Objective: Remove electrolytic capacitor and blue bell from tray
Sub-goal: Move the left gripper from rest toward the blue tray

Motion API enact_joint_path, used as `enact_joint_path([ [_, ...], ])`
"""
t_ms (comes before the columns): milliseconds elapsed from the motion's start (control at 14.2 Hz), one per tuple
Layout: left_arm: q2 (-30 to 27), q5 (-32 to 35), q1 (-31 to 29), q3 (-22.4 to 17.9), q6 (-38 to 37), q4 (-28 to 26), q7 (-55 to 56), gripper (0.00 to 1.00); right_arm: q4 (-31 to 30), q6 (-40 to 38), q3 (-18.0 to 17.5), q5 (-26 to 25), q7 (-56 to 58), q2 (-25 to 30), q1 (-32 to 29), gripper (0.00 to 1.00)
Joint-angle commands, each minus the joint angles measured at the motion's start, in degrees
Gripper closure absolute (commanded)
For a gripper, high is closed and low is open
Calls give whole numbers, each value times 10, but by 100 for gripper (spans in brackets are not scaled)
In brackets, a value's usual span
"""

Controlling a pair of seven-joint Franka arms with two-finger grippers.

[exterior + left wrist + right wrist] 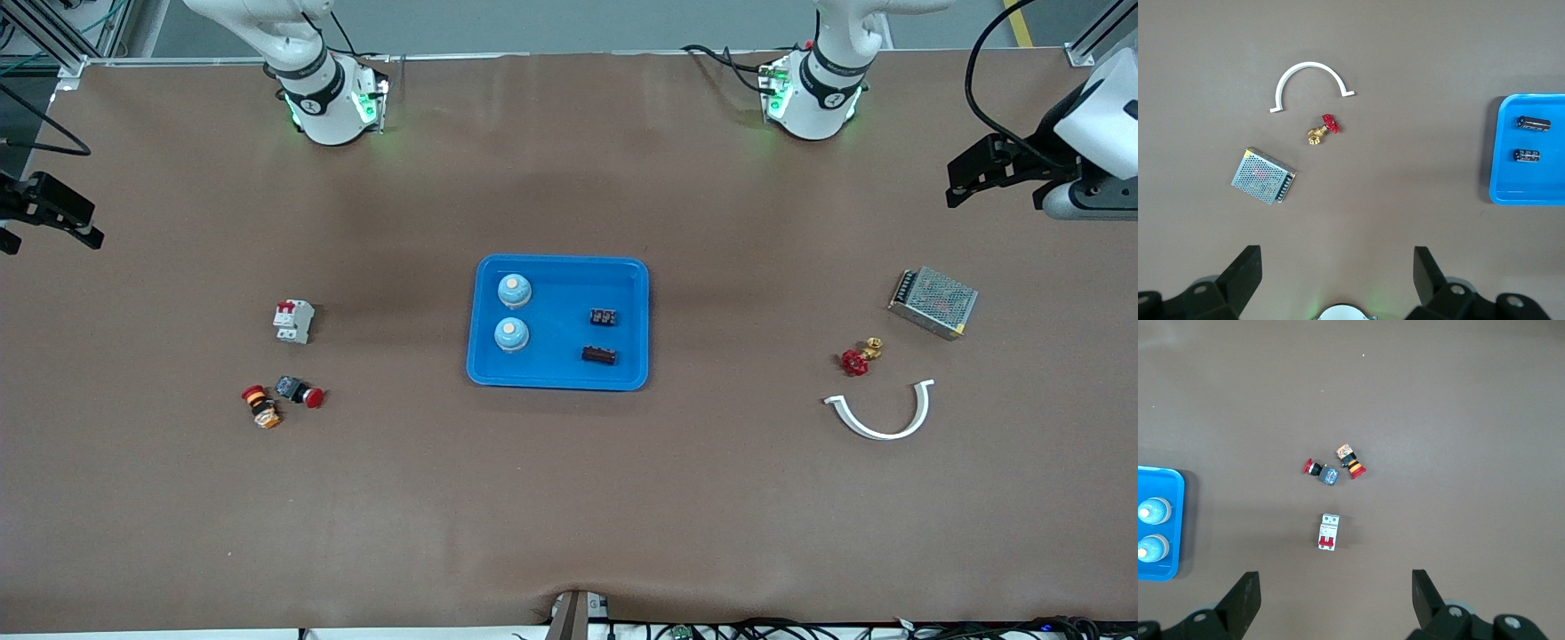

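Observation:
A blue tray (558, 380) lies mid-table. In it are two light blue bells (514, 290) (511, 334) at the right arm's end and two black capacitors (604, 316) (599, 356) at the left arm's end. My left gripper (991, 182) is open and empty, up over the table's left-arm end; its wrist view (1337, 267) shows the tray's edge (1528, 195) and both capacitors (1533, 123) (1526, 155). My right gripper (49, 224) is open and empty over the right-arm end; its wrist view (1336, 590) shows the tray (1165, 575) and both bells (1153, 511) (1150, 549).
Toward the left arm's end lie a metal power supply (933, 302), a red-handled brass valve (860, 356) and a white curved bracket (882, 413). Toward the right arm's end lie a white circuit breaker (293, 321) and two push buttons (299, 390) (260, 406).

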State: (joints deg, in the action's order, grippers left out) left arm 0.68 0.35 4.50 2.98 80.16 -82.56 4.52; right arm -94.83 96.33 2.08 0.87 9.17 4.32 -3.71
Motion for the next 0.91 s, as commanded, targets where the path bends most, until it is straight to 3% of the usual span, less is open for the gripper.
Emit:
enact_joint_path([
  [0,0,-2,0,1,0,6,-6,0,15,-4,-7,2,-1,-7,-10,0],
  [281,-1,-8,-1,-2,14,-2,-18,0,15,-5,-7,2,-1,-7,-10,0],
  [844,-4,-10,-4,2,125,-131,1,0,15,-6,-7,3,-1,-10,-12,0],
])
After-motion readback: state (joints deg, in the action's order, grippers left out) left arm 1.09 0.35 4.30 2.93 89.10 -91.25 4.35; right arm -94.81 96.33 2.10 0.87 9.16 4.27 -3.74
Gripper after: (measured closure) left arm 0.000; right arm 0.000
